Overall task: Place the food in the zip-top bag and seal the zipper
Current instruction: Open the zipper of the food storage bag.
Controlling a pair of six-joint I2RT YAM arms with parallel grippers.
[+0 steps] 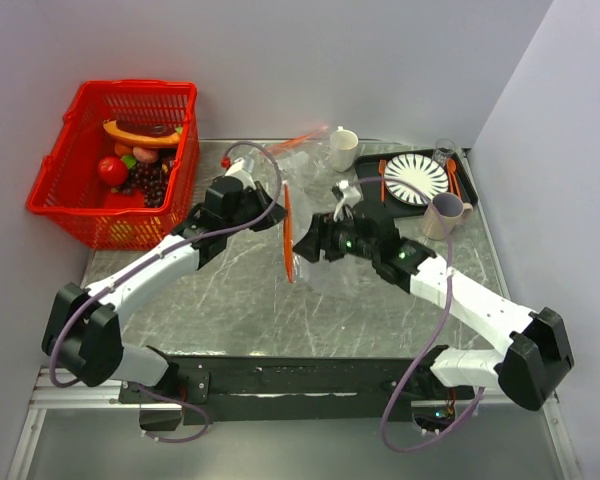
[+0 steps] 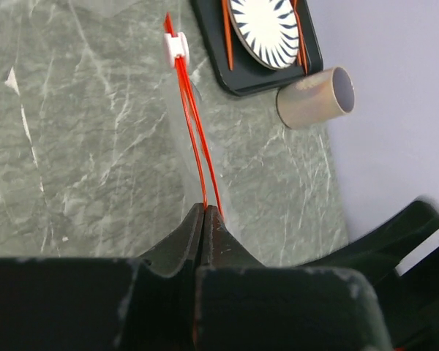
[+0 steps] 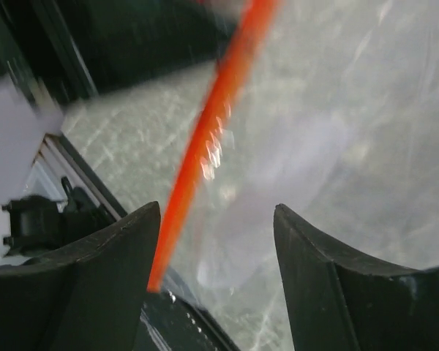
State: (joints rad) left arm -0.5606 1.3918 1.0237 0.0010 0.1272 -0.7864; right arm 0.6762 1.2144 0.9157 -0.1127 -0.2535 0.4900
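Overhead view of a grey-green marbled table [image 1: 210, 300] with two robot arms reaching toward its middle. Between them is a clear crinkly zip-top bag [image 1: 318, 272], its film nearly see-through against the stone. An orange-red zipper strip [image 1: 287, 235] along the bag's mouth runs as a thin line from far to near, with the film spreading to its right.

The left gripper [image 2: 207, 212] has its fingers pressed together partway along the strip. Its wrist camera shows the strip as two fine red tracks, slightly parted, meeting at a small white slider clip [image 2: 175, 46] at one end.

The right gripper [image 3: 216, 210] has its fingers spread apart; in its blurred wrist view the strip passes between them, close to the left finger, and whether it touches cannot be told.

At the far left, a red plastic mesh basket [image 1: 55, 195] holds a red round toy fruit [image 1: 113, 170], a dark purple grape bunch [image 1: 150, 180] and an orange-brown curved piece [image 1: 140, 132]
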